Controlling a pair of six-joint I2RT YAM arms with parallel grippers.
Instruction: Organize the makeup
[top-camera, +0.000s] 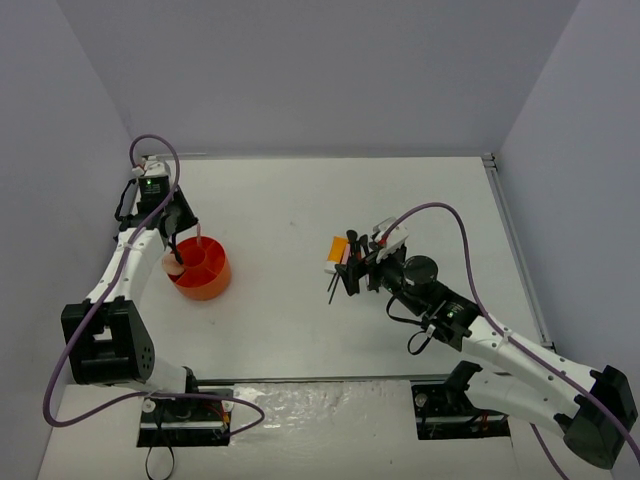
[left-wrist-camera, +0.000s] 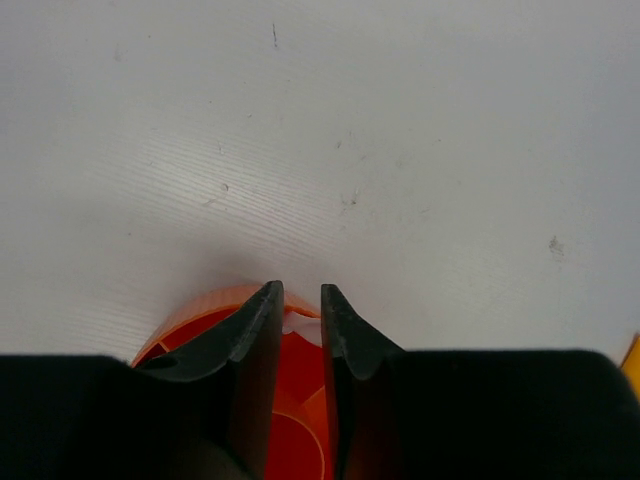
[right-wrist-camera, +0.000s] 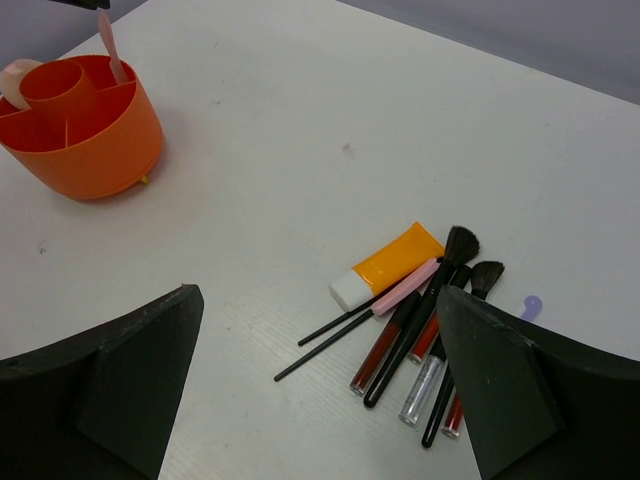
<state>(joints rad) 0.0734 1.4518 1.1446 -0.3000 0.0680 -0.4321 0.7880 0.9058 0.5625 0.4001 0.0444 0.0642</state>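
Note:
The makeup lies in a pile on the white table: an orange-white tube (right-wrist-camera: 392, 263), a pink pencil (right-wrist-camera: 405, 287), thin black brushes (right-wrist-camera: 440, 300), red gloss tubes (right-wrist-camera: 383, 352) and a clear one (right-wrist-camera: 422, 388). My right gripper (right-wrist-camera: 320, 290) hangs wide open high above this pile (top-camera: 338, 252), holding nothing. My left gripper (left-wrist-camera: 300, 290) hovers over the round orange divided tub (top-camera: 205, 275), its fingers a narrow gap apart. A pink stick (right-wrist-camera: 112, 58) stands in the tub right under them, and a pale puff (right-wrist-camera: 17, 82) rests in another compartment.
A small lilac item (right-wrist-camera: 531, 303) lies just beyond the brushes. Grey walls enclose the table on the left, back and right. The tub (right-wrist-camera: 90, 140) stands at the table's left, about a third of its width from the pile.

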